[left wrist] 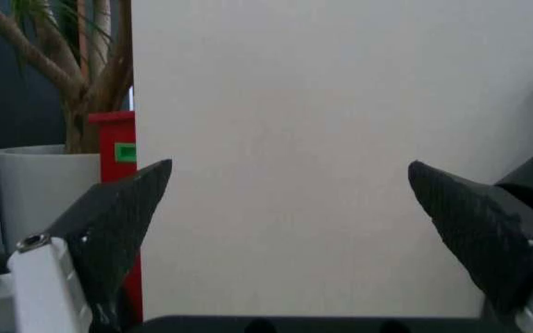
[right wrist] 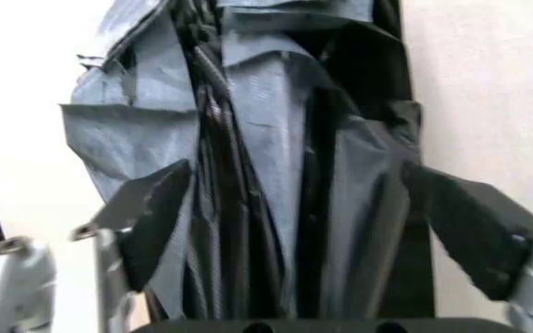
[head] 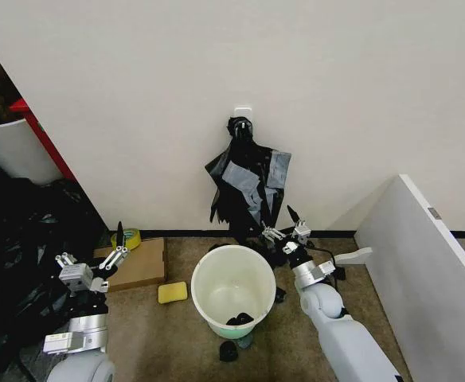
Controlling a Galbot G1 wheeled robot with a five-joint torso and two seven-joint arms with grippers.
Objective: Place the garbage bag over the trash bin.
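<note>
The trash bin [head: 216, 278] is a round white bucket standing on the floor below the wall, with a small black scrap [head: 240, 320] at its bottom. A knotted bunch of black bags with grey patches [head: 247, 179] hangs from a white wall hook [head: 243, 111]. The garbage bag hangs in this bunch. My right gripper [head: 284, 225] is open at the bunch's lower end; in the right wrist view it [right wrist: 294, 201] faces the bunch [right wrist: 248, 159], which hangs just beyond its fingers. My left gripper [head: 115, 245] is open and holds nothing, left of the bin.
A cardboard box [head: 141, 267], a yellow tape roll [head: 126, 238] and a yellow sponge [head: 171, 292] lie left of the bin. A heap of black plastic [head: 17, 239], a white plant pot and a separate red object stand far left. A white panel [head: 423, 255] slants at right.
</note>
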